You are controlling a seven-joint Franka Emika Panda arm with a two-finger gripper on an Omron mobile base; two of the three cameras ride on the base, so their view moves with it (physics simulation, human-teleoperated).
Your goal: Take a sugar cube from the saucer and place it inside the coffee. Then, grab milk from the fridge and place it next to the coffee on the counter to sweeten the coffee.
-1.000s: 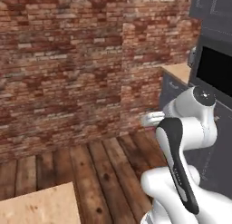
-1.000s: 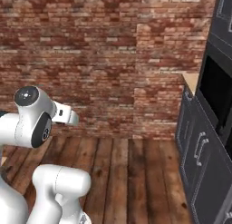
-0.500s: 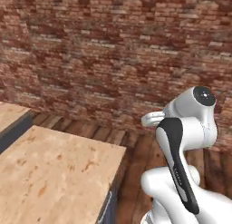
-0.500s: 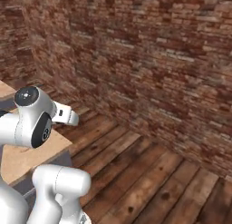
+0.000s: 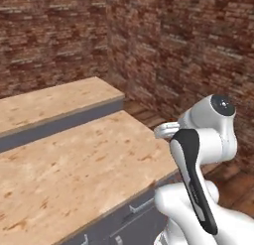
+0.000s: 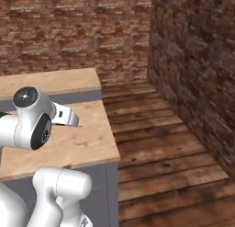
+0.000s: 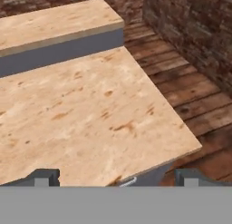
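Hand view looks down on the wood-grain worktop (image 7: 90, 109), bare out to its far corner, with plank floor (image 7: 190, 100) and brick wall (image 7: 195, 28) beyond. My claw (image 7: 115, 178) holds nothing, tips wide apart above the near edge. I judge I'm searching: saucer, sugar cube and coffee lie elsewhere, so next comes turning toward them.

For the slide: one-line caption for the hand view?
Open gripper looks down over the light wood-grain counter, with plank floor and brick wall beyond.
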